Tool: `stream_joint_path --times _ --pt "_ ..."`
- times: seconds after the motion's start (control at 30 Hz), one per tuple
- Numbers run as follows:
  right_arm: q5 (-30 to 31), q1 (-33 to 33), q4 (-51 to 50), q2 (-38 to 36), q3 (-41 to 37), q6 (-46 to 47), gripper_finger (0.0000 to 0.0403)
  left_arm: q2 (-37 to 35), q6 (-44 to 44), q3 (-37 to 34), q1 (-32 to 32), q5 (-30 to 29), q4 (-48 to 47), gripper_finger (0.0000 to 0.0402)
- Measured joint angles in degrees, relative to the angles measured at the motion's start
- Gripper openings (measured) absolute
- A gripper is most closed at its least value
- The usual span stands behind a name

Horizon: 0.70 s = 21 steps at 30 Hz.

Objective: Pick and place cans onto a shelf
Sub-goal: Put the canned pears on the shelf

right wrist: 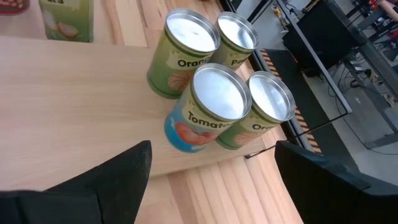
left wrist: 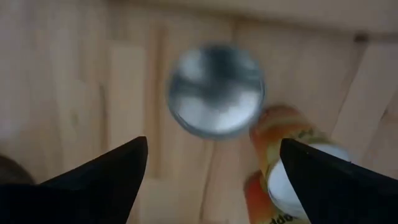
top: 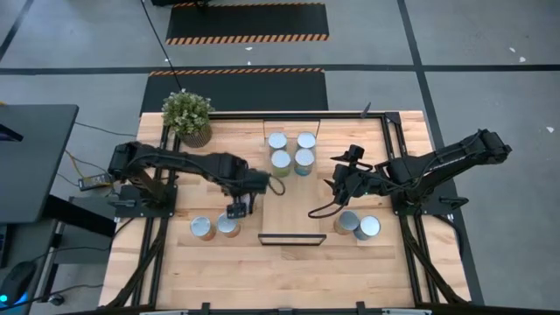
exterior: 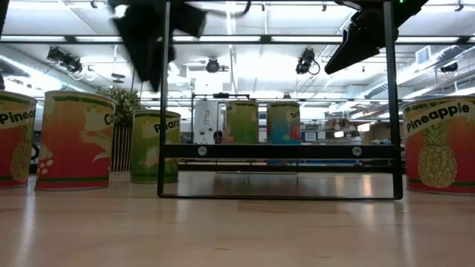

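The shelf is a light-wood board with dark end frames in the middle of the table. Several cans stand grouped on its far end and also show in the right wrist view. Three cans stand on the table to the shelf's left and two cans to its right. My left gripper hangs open above one of the left cans; the blurred left wrist view shows it over a silver can top. My right gripper is open and empty, right of the shelf, facing the grouped cans.
A potted green plant stands at the table's far left corner. In the low view a green can stands on the table left of the shelf frame. Bare board lies at the shelf's near end.
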Motion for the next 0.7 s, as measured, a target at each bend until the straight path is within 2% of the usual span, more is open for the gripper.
stream_joint_path --times 0.27,0.4,0.7 --pt "0.02 0.22 0.88 0.00 0.00 -0.40 0.0348 -0.20 -1.87 -7.75 -0.96 4.15 3.97 0.0373" --pt "0.03 0.22 1.51 0.00 0.00 -0.57 0.0348 -0.09 -1.11 -7.93 -0.52 3.74 6.78 0.0373" --pt "0.04 0.22 1.85 0.00 0.00 -1.07 0.0348 -3.51 -3.48 -8.03 -0.28 5.61 4.65 0.0373"
